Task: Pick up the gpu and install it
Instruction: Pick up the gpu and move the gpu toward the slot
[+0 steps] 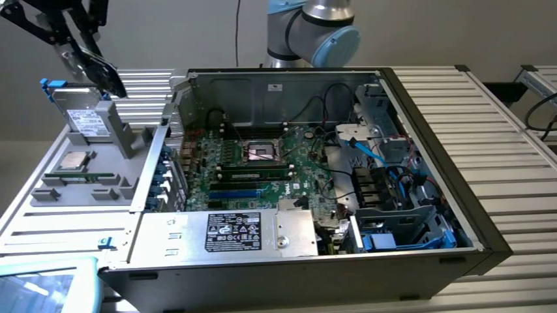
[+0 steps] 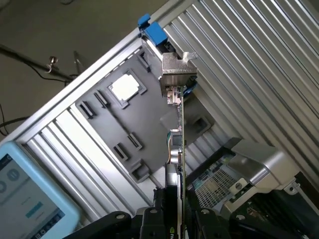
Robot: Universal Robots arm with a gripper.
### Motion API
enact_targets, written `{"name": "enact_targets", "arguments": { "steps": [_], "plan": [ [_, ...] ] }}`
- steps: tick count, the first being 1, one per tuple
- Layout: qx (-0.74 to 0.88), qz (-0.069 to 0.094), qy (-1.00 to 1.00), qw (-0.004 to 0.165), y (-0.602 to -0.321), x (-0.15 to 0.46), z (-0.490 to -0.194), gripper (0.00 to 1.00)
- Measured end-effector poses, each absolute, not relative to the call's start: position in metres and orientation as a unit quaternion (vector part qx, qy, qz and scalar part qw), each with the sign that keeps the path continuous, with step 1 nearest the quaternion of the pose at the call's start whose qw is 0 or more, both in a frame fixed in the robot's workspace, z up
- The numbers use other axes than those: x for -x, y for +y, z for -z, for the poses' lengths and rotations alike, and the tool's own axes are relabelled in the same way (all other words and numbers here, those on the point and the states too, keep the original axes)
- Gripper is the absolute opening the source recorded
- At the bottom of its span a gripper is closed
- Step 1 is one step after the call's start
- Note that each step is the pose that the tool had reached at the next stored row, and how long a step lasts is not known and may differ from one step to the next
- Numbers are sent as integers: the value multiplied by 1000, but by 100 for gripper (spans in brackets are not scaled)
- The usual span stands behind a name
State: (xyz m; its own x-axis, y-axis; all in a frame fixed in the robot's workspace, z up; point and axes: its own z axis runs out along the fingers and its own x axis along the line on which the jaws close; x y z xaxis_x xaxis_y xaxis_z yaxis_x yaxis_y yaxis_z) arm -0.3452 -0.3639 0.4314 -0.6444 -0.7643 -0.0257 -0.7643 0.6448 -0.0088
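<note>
Upper left of the exterior view, the gripper (image 1: 83, 55) grips the gpu (image 1: 101, 72), hanging clear above the grey tray (image 1: 83, 192)

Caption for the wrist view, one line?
Gripper holds the gpu edge-on over the gray parts tray.

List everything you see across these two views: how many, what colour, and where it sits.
computer case: one, black, open, middle of the exterior view
motherboard: one, green, inside the case
power supply: one, silver with a black label, at the case's near edge
tray: one, grey, at the exterior view's left of the case
hard drive: one, silver with a white label, upright on the tray
processor chip: one, silver, flat on the tray
tablet: one, light blue, near corner on the exterior view's left
graphics card: one, green and black, held above the tray
gripper: one, black, shut on the graphics card
robot arm: one, silver and light blue, behind the case
</note>
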Motion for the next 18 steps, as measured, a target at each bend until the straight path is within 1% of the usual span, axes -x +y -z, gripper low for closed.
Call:
{"name": "enact_targets", "arguments": {
  "steps": [18],
  "plan": [
    [558, -4, 830, 13, -364, 345, -431, 27]
  ]
}}
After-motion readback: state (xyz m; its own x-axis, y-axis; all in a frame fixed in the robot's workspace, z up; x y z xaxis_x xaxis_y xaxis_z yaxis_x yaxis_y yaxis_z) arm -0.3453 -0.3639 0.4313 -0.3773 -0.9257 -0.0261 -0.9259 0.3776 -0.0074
